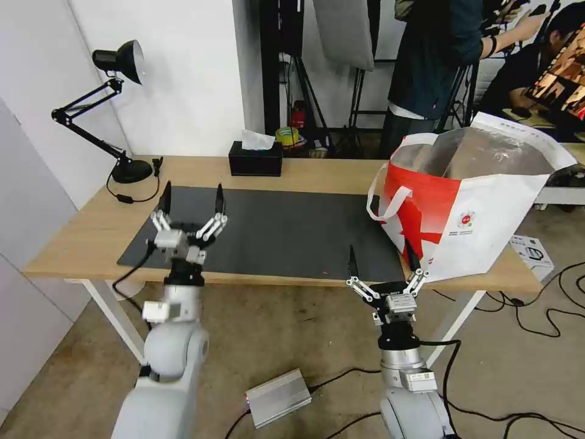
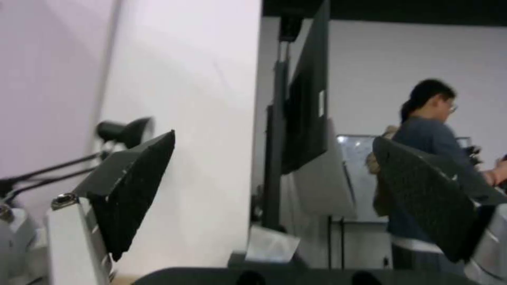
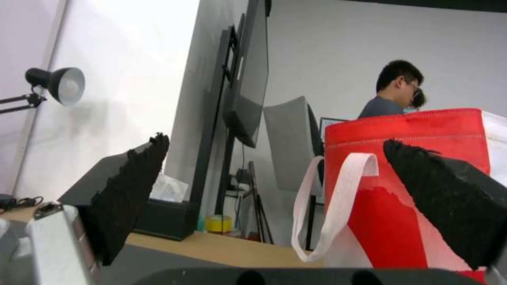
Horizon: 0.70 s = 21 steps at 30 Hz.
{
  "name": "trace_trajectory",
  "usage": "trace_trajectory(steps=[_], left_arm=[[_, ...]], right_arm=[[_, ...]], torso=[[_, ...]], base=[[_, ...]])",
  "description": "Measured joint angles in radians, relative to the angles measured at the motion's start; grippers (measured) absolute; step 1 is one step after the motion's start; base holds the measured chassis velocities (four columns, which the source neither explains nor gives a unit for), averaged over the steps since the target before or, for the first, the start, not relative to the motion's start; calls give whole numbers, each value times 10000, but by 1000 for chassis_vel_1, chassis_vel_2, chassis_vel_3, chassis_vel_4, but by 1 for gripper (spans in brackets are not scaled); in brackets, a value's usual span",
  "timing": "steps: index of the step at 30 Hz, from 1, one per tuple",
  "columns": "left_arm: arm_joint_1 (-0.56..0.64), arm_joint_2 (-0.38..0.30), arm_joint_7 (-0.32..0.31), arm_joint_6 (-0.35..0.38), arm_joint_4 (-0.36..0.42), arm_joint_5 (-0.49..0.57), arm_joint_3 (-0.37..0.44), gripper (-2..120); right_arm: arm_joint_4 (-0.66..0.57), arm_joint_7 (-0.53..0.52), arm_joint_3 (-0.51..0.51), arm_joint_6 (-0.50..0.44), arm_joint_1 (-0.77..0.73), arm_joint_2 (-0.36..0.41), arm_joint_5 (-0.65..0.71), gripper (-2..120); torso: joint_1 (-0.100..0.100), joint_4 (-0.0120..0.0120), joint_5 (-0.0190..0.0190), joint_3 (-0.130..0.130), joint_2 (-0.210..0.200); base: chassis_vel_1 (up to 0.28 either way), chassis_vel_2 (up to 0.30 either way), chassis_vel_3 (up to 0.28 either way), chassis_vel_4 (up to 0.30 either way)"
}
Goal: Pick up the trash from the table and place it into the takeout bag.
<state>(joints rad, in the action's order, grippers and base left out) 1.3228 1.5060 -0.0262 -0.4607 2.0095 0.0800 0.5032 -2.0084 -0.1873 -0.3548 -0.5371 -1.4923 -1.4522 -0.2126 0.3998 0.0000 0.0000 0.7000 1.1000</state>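
A large takeout bag [image 1: 472,201], red on its left panel and white on its front, stands upright on the right end of the light-wood bench [image 1: 91,228], reaching to its front right corner. Its mouth gapes open to show a silver foil lining, a white handle loops off its left side, and a small round red logo marks the white front. A dark grey mat [image 1: 274,228] covers the middle of the bench, and the bag's lower left corner touches the mat's right edge. The right end effector [image 1: 382,259] hovers at the front edge of the bench just left of the bag's front corner, its two black fingers spread wide and holding nothing. The left end effector [image 1: 192,198] hangs over the mat's left part, well apart from the bag, fingers also spread wide and empty. At the back edge sit a black tissue box [image 1: 255,157] and, toward the back left corner, a black desk lamp [image 1: 119,110]. The right wrist view looks low across the bench, showing the bag's red side and white handle close up between the spread fingers [image 3: 132,198]. The left wrist view shows its fingers [image 2: 137,190] against the white wall, with the lamp behind.
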Motion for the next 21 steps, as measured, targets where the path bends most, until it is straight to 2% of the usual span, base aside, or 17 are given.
trace_trajectory(steps=[10, 21], left_arm=[[1320, 298, -277, -591, 585, -617, 211, 100], [1975, 598, -295, -1196, 649, -984, 106, 100]], right_arm=[[-176, -1, -62, -89, -180, 43, 151, 100], [-329, -37, -288, -268, -621, 150, 219, 100]], torso=[[1, -1, 0, 0, 0], [2, -2, 0, 0, 0]], base=[[0, 0, 0, 0], [0, 0, 0, 0]])
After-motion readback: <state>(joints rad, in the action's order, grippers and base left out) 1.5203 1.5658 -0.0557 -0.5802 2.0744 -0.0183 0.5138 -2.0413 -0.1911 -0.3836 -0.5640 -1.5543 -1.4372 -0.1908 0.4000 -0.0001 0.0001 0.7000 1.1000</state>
